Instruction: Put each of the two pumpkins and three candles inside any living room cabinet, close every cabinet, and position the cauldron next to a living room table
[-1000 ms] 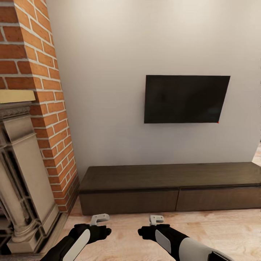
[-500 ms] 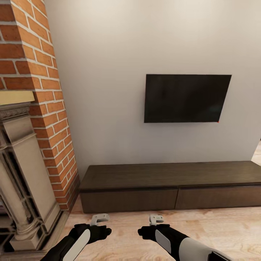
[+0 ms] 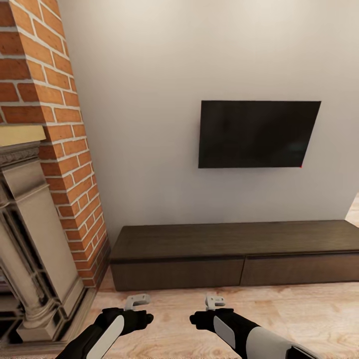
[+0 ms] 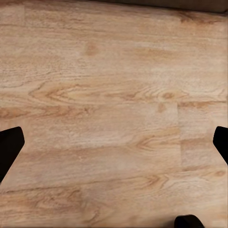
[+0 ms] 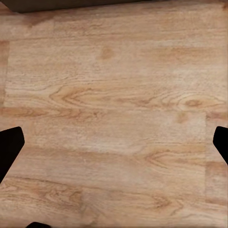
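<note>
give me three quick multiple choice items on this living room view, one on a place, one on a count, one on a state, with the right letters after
1. Where is the black flat television mounted?
A. on the brick chimney
B. on the white wall above the long low dark-brown wood cabinet
C. on the wood floor

2. How many drawer fronts show on the cabinet?
A. two
B. four
C. six

3. What state are those drawer fronts in?
A. one pulled out
B. both shut flush
C. both removed

Answers: 1 B, the screen hangs on the wall over the unit. 2 A, one seam splits the front into two. 3 B, neither front juts out and no pale inside shows.
</note>
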`<state>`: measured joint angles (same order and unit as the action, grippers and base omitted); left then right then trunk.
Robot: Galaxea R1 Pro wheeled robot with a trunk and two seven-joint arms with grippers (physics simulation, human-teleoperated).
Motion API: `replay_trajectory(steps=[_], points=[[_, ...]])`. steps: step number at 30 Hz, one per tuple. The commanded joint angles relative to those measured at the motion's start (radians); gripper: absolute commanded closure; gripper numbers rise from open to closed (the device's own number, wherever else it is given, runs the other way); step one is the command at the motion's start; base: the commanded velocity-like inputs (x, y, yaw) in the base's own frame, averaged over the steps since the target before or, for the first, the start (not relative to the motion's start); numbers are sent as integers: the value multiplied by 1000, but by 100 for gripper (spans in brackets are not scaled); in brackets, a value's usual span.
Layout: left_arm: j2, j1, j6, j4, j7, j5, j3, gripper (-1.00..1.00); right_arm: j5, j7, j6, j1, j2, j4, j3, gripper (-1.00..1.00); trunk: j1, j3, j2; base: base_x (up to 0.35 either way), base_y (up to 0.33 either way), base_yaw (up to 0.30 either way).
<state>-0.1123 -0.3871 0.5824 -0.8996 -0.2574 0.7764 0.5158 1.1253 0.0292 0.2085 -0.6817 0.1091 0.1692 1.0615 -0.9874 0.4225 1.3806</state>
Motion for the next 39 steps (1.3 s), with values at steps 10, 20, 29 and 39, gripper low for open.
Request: replay_trajectory(steps=[10, 20, 29, 39], points=[[-1, -1, 20, -2, -10, 11, 4, -100, 5, 3, 3, -1, 0, 1, 5, -100, 38, -14, -70, 0, 0, 0], [-1, -1, 20, -2, -10, 11, 4, -100, 4, 3, 3, -1, 0, 1, 6, -100, 77, -28, -140, 0, 0, 0], [-1, -1, 20, -1, -10, 11, 4, -100, 4, 3, 4, -1, 0, 1, 5, -100, 111, -42, -203, 0, 0, 0], [-1, -1, 20, -1, -10, 11, 4, -100, 4, 3, 5, -1, 0, 1, 5, -100, 150, -57, -273, 0, 0, 0]])
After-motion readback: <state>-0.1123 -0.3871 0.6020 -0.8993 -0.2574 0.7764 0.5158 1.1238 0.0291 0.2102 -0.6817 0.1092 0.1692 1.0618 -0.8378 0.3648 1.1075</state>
